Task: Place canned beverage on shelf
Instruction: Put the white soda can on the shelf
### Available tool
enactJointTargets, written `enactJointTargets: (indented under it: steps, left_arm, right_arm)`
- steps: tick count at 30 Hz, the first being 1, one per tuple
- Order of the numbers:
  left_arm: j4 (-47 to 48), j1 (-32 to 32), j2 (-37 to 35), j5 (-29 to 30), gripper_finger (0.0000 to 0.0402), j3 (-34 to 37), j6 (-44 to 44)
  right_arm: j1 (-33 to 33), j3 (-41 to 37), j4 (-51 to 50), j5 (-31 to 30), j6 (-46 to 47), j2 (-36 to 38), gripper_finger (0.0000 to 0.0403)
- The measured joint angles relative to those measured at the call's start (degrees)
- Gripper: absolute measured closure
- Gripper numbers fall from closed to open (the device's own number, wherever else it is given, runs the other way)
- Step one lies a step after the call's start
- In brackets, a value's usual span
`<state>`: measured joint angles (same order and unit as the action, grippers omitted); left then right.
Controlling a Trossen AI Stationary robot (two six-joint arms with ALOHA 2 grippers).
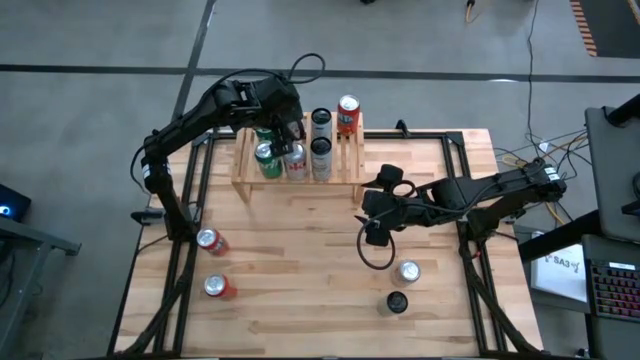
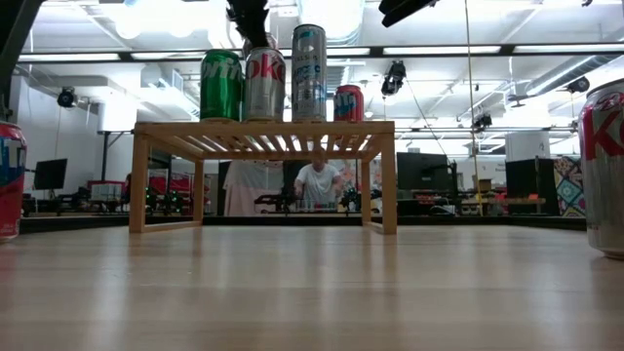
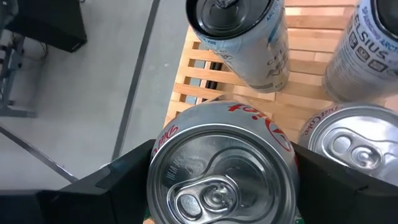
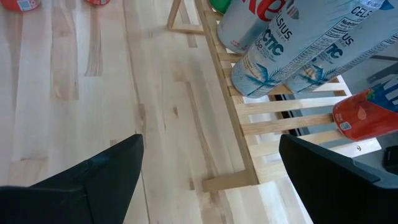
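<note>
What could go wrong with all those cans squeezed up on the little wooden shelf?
The left gripper holds a silver Diet Coke can hard by another silver-topped can and the tall Celsius cans. Lowering it crookedly could topple a neighbour. The low light-wood slatted shelf has gaps, so a nudged can might tilt. The red can sits near the far edge and could fall off.

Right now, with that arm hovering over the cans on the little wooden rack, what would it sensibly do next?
Probably lower the can onto the shelf and let go. The left gripper holds a Diet Coke can just above the shelf, its fingers closed on its sides.
</note>
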<state>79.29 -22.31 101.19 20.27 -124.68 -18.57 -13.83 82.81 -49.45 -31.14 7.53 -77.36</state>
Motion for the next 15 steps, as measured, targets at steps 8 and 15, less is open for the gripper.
enactJointTargets:
  steps: [8, 15]
  left_arm:
    - [-0.17, -0.48, 0.00, 0.09, 0.0109, 0.00, -2.56]
    - [-0.22, -0.73, 0.00, 0.15, 0.0109, 0.09, -2.80]
  right_arm:
    - [-0.01, 0.00, 0.47, 0.00, 0.00, 0.00, 0.0039]
    - [0.00, 0.00, 0.46, 0.00, 0.00, 0.00, 0.0039]
